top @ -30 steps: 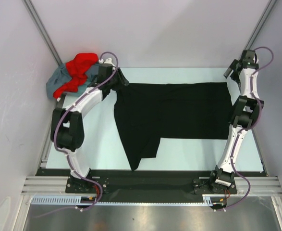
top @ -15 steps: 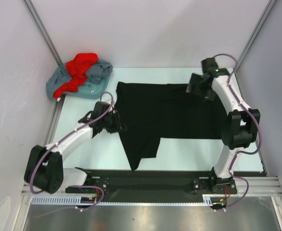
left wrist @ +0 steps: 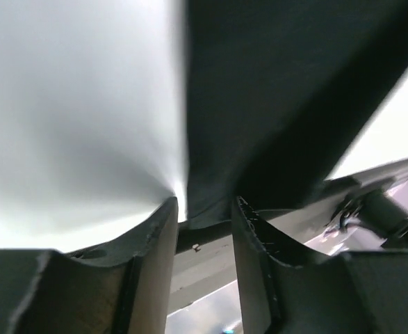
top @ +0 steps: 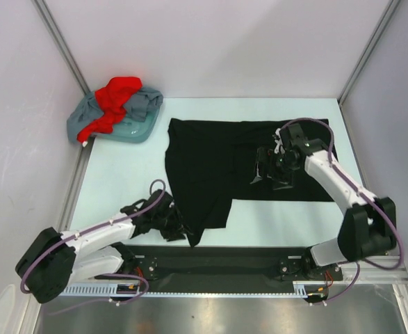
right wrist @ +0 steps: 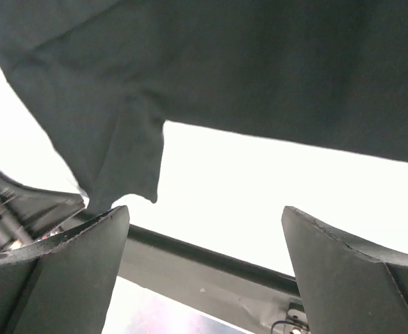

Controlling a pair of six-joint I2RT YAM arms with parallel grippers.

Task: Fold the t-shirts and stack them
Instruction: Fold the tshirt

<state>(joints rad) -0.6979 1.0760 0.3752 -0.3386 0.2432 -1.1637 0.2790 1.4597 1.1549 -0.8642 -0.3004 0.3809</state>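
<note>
The black t-shirt point(top: 217, 156) lies spread flat on the table, with a narrow flap reaching toward the near edge. My left gripper point(top: 183, 233) is low at that flap's near corner. In the left wrist view the jaws point(left wrist: 204, 202) stand a little apart, with the cloth corner point(left wrist: 259, 104) right at the fingertips. My right gripper point(top: 259, 172) hovers over the shirt's right half, wide open and empty point(right wrist: 205, 209); the shirt point(right wrist: 224, 62) lies below it. The red t-shirt point(top: 117, 94) lies crumpled on the grey-blue one point(top: 92, 117) at the far left corner.
Grey walls close in the left, back and right sides, with a slanted metal post point(top: 61, 45) at the left wall. A black base rail point(top: 217, 256) runs along the near edge. Pale table surface point(top: 287, 219) shows in front of the shirt.
The left arm swung from the shirt's far left corner down to its near flap. The right arm came from the far right corner to above the shirt. The shirt lies still.
</note>
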